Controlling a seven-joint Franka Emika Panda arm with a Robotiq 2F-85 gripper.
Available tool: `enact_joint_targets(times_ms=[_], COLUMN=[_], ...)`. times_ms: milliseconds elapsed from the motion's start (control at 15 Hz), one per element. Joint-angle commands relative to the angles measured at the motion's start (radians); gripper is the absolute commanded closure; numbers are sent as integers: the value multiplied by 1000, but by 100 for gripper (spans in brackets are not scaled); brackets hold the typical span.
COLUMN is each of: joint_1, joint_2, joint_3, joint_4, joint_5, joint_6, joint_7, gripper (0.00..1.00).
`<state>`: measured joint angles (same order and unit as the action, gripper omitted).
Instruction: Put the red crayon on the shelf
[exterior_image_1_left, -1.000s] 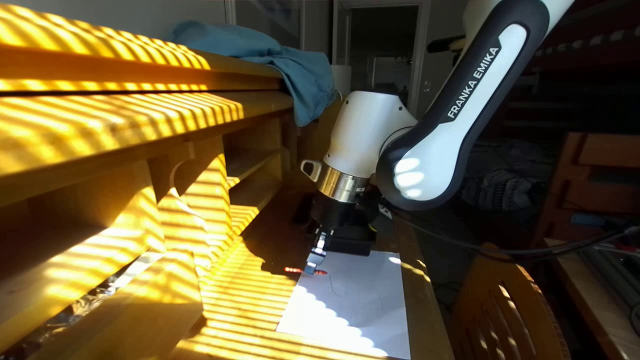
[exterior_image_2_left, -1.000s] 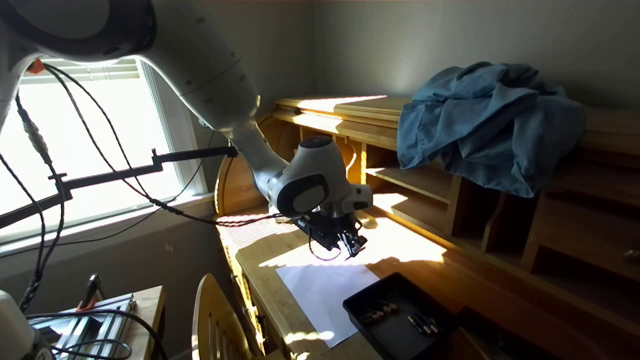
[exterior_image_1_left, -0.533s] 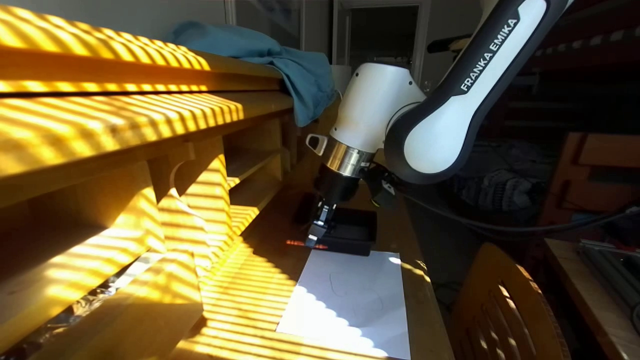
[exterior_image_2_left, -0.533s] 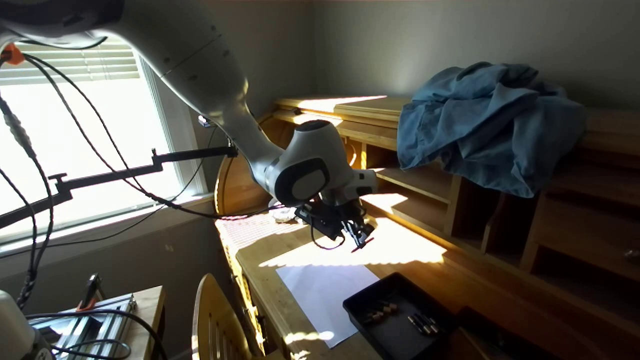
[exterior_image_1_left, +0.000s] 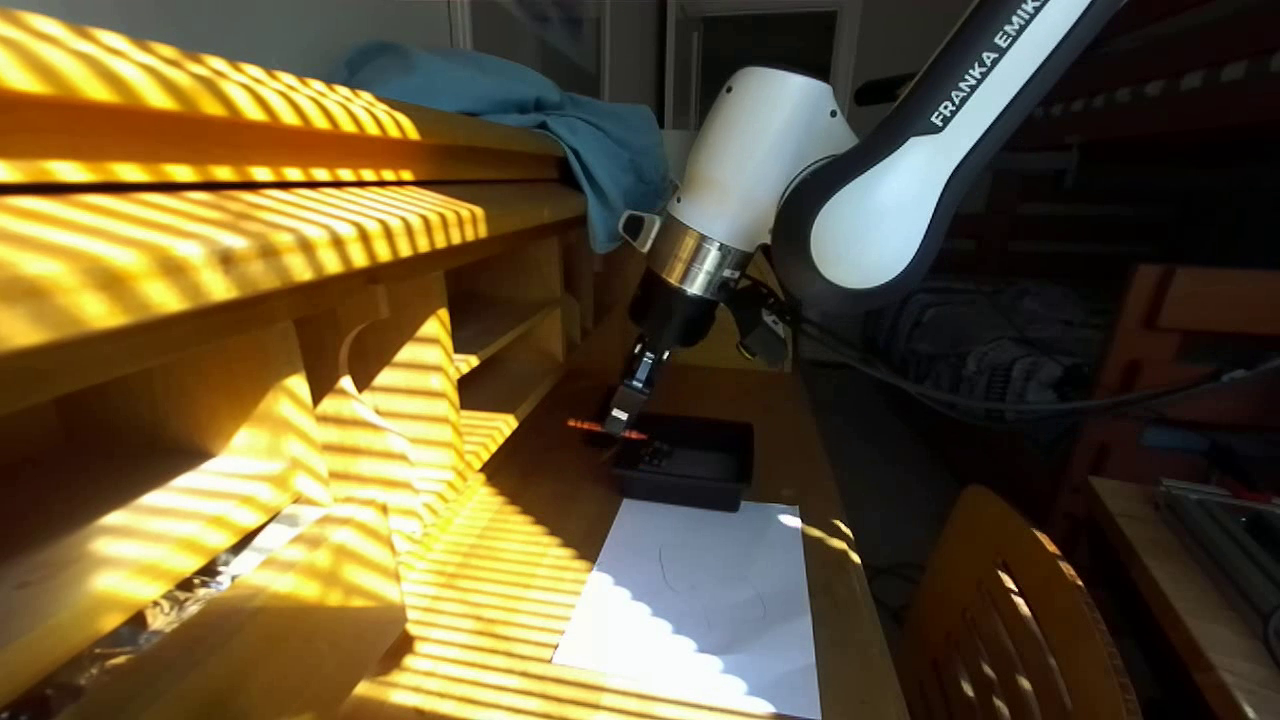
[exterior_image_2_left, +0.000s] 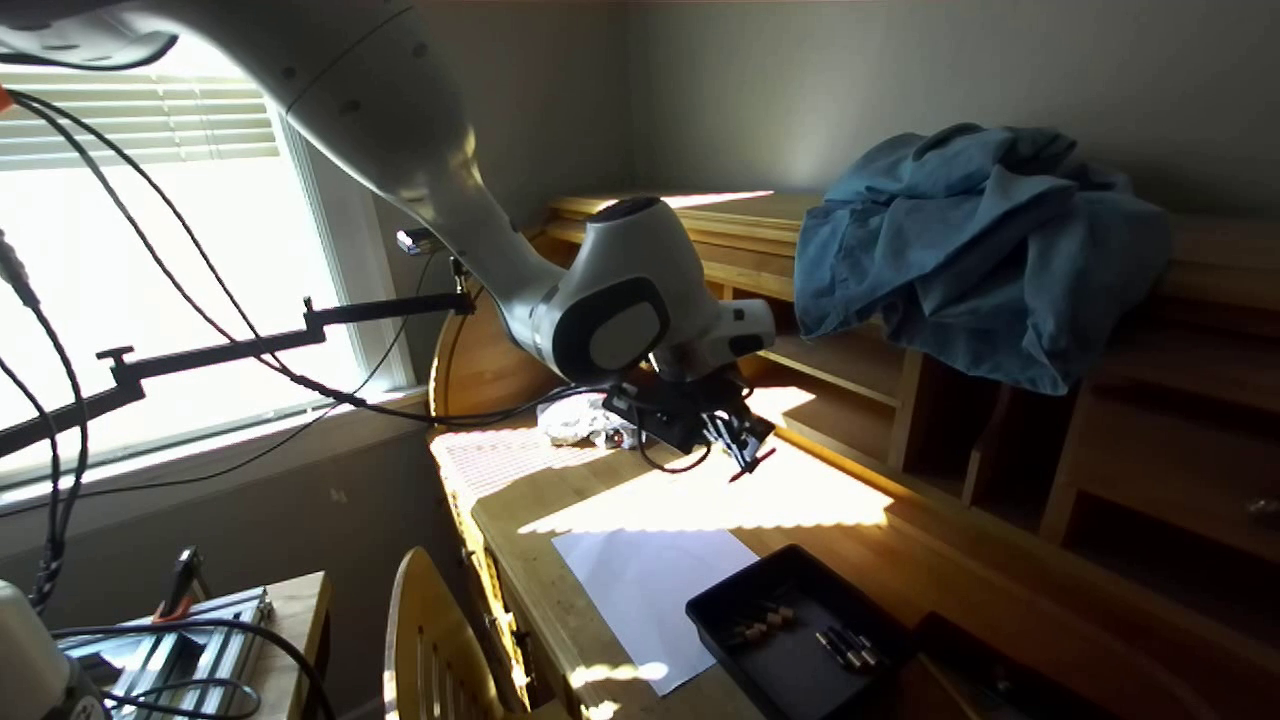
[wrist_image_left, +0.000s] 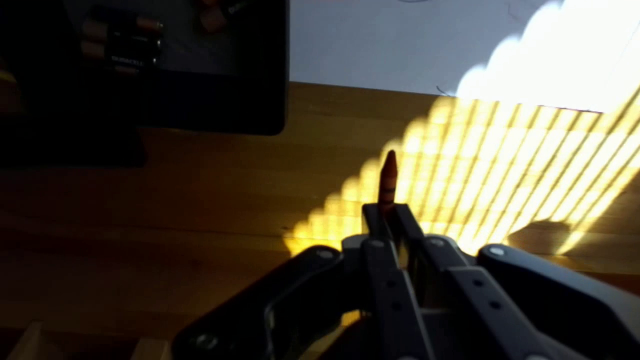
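The black jointed claw (wrist_image_left: 386, 209) is pinching the pointed red crayon (wrist_image_left: 388, 176) midair near its middle, presumably balancing it for the long light-yellow wooden shelf (exterior_image_1_left: 250, 240), left in an exterior view.

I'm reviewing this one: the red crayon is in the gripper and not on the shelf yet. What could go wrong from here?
The red crayon sticks out on both sides of the gripper, so an end might hit the shelf and twist loose.

It is thin, so it could swivel or slip onto the desk.

The blue cloth hangs over part of the shelf's front and might snag the arm.
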<state>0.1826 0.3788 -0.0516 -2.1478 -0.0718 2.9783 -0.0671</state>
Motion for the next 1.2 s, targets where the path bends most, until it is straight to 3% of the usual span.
enact_joint_targets(times_ms=[0,1133], joint_1=[-37,-114], joint_2=[-32,16], joint_3=[22,84], joint_4=[-12,90], joint_5=[-27,-17], joint_6=[24,86], joint_7=[-3,-69], gripper=[98,98])
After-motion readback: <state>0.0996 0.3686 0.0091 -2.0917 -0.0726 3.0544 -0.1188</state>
